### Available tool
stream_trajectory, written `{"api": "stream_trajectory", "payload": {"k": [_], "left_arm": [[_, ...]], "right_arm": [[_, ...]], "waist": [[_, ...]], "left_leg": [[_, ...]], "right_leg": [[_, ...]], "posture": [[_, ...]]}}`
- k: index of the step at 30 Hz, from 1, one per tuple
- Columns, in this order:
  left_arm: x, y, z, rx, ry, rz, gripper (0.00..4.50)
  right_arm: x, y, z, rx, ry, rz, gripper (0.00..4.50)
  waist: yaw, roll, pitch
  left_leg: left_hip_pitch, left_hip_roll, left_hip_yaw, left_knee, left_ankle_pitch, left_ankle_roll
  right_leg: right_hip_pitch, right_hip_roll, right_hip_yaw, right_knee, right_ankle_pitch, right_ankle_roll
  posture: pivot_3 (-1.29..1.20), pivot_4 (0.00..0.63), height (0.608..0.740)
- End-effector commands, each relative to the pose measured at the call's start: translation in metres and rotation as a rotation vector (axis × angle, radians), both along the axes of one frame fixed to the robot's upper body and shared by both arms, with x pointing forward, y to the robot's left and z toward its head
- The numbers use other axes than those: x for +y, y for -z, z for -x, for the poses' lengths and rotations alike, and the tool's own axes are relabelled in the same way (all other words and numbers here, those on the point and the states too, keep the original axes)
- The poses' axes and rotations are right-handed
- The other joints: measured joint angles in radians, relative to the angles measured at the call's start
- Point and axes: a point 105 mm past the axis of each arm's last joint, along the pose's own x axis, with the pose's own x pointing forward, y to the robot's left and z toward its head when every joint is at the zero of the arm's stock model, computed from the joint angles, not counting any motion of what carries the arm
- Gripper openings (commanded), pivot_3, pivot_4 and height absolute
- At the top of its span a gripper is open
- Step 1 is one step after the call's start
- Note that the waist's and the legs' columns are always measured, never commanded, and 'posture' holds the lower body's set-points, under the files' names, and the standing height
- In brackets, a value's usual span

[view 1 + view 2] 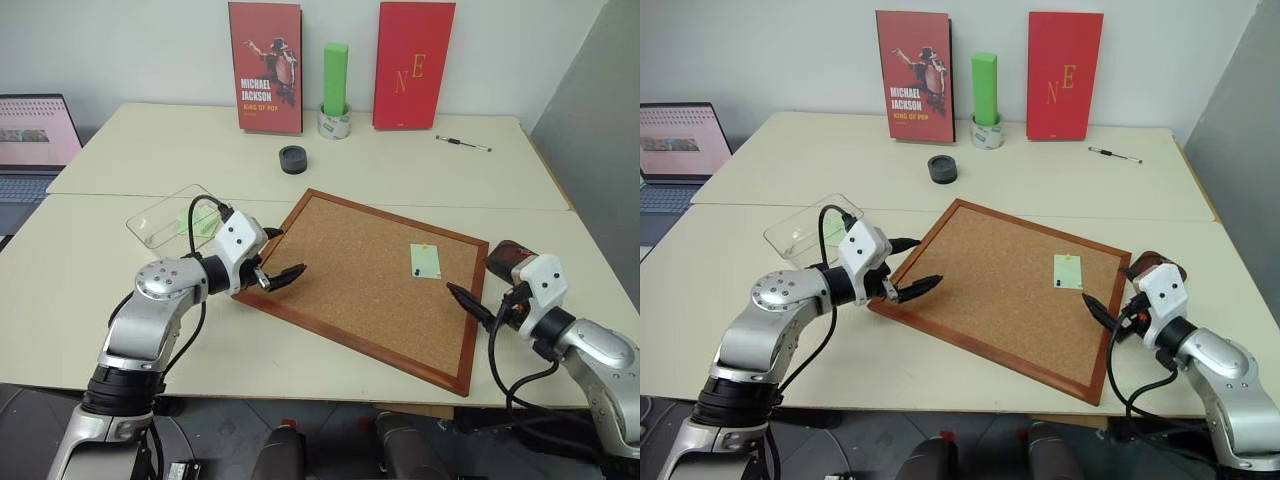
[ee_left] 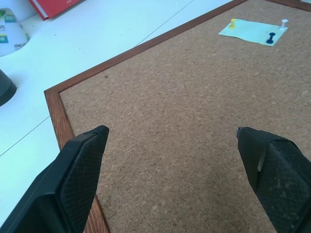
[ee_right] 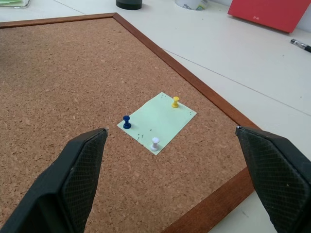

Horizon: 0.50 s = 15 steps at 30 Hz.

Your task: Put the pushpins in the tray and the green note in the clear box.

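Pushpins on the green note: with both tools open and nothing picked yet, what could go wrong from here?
1. Three pushpins hold the green note to the cork board; they are tiny against the right tool, so a pinch may slip.
2. Pulling the note before all pins are out could tear it.
3. The tray sits behind the left arm, where a pin could miss it.

Both head views look forward and down across the counter [image 1: 330, 170] from above. Each wrist view sits low and close over the corkboard [image 3: 63, 82], and both share the pinned green note [image 3: 158, 119].
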Motion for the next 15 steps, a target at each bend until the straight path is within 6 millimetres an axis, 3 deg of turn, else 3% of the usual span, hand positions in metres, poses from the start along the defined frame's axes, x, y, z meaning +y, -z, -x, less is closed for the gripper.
{"api": "stream_trajectory", "payload": {"k": [1, 15], "left_arm": [[-0.0056, -0.0118, 0.005, -0.034, 0.034, 0.002, 4.5], [-0.0142, -0.0198, -0.0007, -0.037, 0.043, 0.024, 4.5]], "right_arm": [[-0.0018, -0.0122, 0.0005, -0.039, -0.01, 0.0, 4.49], [0.0036, -0.0129, 0.0058, -0.026, -0.037, -0.01, 4.49]], "waist": [[0.0, 0.0, 0.0], [0.0, 0.0, 0.0]], "left_leg": [[0.0, 0.0, 0.0, 0.0, 0.0, 0.0], [-0.001, 0.0, 0.0, 0.0, 0.0, 0.0]], "right_leg": [[0.0, 0.0, 0.0, 0.0, 0.0, 0.0], [-0.001, 0.0, 0.0, 0.0, 0.0, 0.0]], "posture": [[0.0, 0.15, 0.74], [0.0, 0.15, 0.74]]}}
